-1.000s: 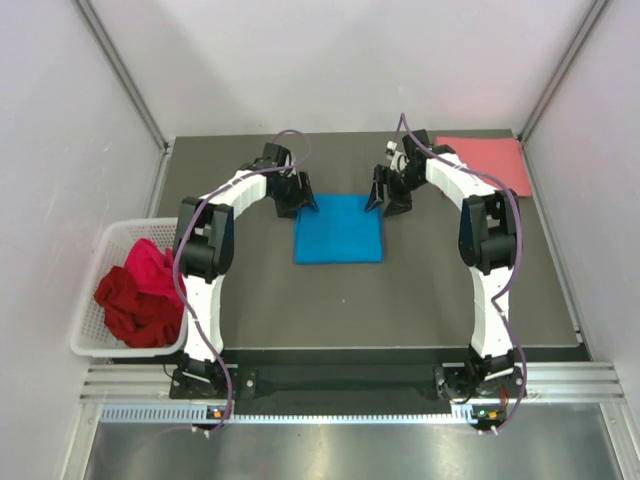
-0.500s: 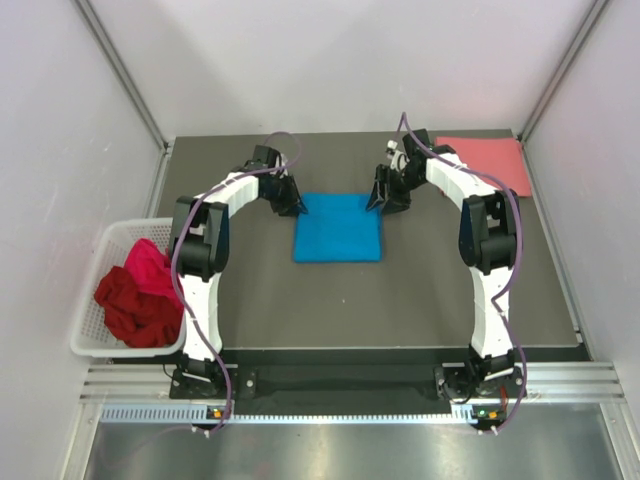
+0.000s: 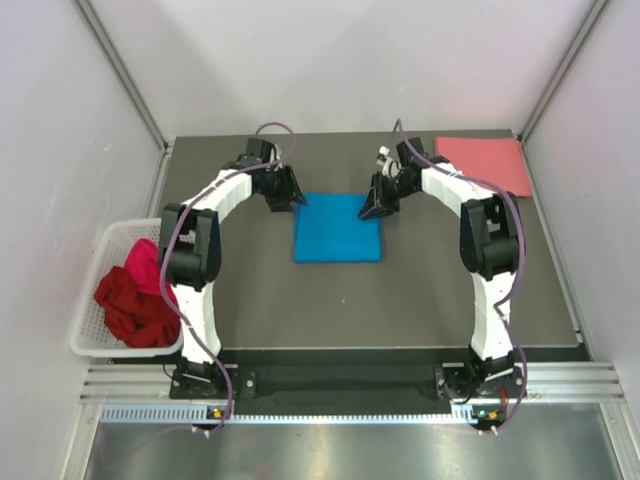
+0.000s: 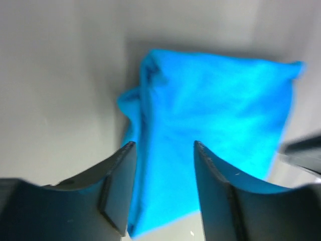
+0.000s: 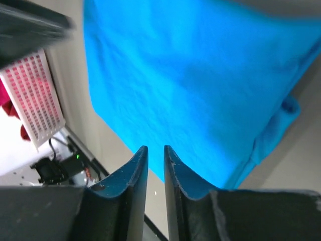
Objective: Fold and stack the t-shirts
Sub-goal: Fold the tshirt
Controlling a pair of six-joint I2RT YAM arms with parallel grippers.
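The bright blue t-shirt point(image 3: 338, 227) lies folded in a flat square at the table's middle. My left gripper point(image 3: 291, 196) is open just off its far left corner; in the left wrist view point(image 4: 163, 146) the blue cloth point(image 4: 215, 120) lies beyond the spread jaws, with nothing between them. My right gripper point(image 3: 374, 207) hangs at the far right corner; its jaws point(image 5: 155, 148) stand almost together, empty, over the blue shirt point(image 5: 190, 75). The salmon pink t-shirt point(image 3: 485, 164) lies folded flat at the back right. The dark red t-shirt point(image 3: 130, 305) and the magenta t-shirt point(image 3: 148, 264) are bunched in the basket.
The white lattice basket point(image 3: 90, 340) stands off the table's left edge and also shows in the right wrist view point(image 5: 35, 95). Grey walls close in on the left, the back and the right of the table.
My left gripper has drawn back and to the left, off the blue shirt's far left corner. My right gripper has shifted slightly left and nearer. The shirts have not moved.
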